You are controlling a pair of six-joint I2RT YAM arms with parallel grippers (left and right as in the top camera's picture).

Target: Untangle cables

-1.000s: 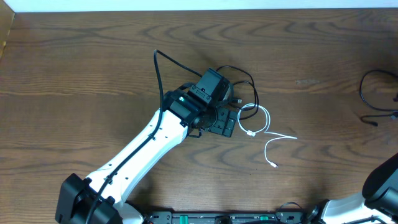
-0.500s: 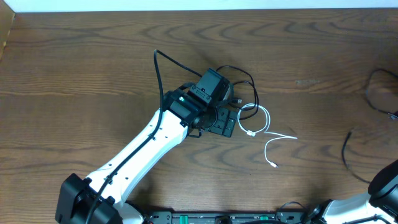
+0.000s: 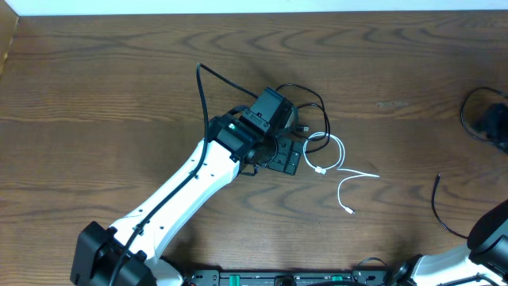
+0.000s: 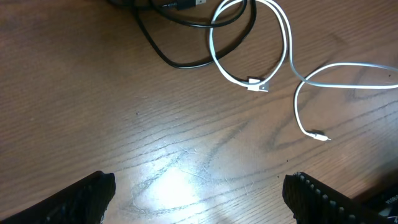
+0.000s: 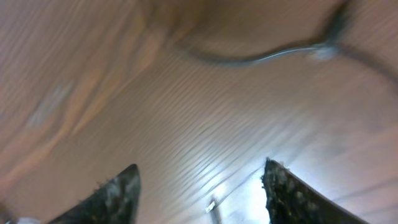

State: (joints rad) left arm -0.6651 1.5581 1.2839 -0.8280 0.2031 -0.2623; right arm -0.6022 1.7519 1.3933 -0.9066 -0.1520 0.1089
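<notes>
Cords (image 3: 344,152) lay bunched near the middle of the wooden table (image 3: 119,71), just beyond the left gripper (image 4: 200,186). A white cord (image 4: 283,43) made a loop there and then ran off to the right in a loose wave. One silvery plug (image 4: 258,86) sat at the bottom of the loop, and the other plug (image 4: 317,134) lay further out on bare wood. A black cord (image 4: 180,61) curled across the far side of the white loop, so the two overlapped at the top of the left wrist view.

The left gripper hung above the table with its fingers (image 4: 87,199) spread wide and nothing between them; neither finger touched a cord. From overhead, the left arm (image 3: 182,191) reached in from the lower left edge, and its gripper sat just left of the white loop.

Well apart from that bunch, near the right edge of the table, a second thin black cord (image 3: 436,205) lay in a shallow curve.

The right wrist view was badly blurred. It showed the right gripper (image 5: 202,168) with its fingers (image 5: 118,193) spread apart, holding nothing, over wood with the end of a dark cord showing between them. A dark cord (image 5: 261,59) crossed the wood ahead of them. Whether that was the curved cord seen from overhead could not be told.
</notes>
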